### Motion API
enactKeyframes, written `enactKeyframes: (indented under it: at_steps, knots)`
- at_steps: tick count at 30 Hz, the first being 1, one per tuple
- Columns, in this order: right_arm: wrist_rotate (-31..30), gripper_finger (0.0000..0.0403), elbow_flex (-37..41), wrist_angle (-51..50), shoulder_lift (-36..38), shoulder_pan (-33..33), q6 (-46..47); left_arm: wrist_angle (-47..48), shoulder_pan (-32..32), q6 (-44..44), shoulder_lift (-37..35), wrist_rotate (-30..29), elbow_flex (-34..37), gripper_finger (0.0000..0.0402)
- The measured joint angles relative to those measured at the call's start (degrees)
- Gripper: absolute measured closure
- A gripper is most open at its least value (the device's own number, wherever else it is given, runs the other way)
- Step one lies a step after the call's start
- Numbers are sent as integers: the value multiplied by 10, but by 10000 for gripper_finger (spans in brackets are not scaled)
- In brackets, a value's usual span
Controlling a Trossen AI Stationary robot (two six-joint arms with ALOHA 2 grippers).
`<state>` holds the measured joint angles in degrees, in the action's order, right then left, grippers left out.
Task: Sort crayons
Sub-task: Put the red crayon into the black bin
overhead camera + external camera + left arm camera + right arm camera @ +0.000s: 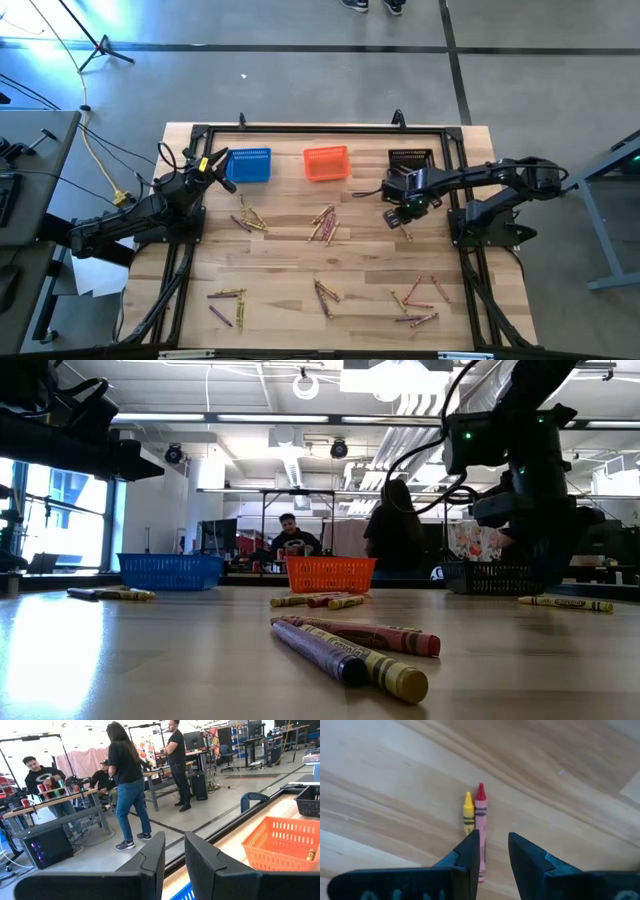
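Right gripper [494, 851] hovers just in front of black basket [410, 159], fingers slightly apart, nothing held, above yellow crayon [468, 813] and pink crayon [480, 815] lying touching on table [280, 270]. Left gripper [173, 854] beside blue basket [249, 165], narrowly parted, empty.

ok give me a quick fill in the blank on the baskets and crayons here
The middle basket along the far edge is ____.
Under the right gripper a yellow crayon lies beside a ____ one.
The left gripper hangs next to the ____ basket.
The black basket is nearest the ____ arm.

Missing words: orange; pink; blue; right
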<state>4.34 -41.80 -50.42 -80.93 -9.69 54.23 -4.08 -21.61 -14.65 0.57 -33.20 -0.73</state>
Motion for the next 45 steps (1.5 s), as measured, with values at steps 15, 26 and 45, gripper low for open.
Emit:
enactKeyframes:
  at_steps: [15, 26, 45]
  knots:
    - [-19, 317, 0, 14, 0, 0, 52, 0, 0, 0, 0, 0, 0, 342]
    - [-23, 317, 0, 14, 0, 4, 52, 0, 0, 0, 0, 0, 0, 342]
    - [-24, 317, 0, 7, 0, 26, 61, 0, 0, 0, 0, 0, 0, 342]
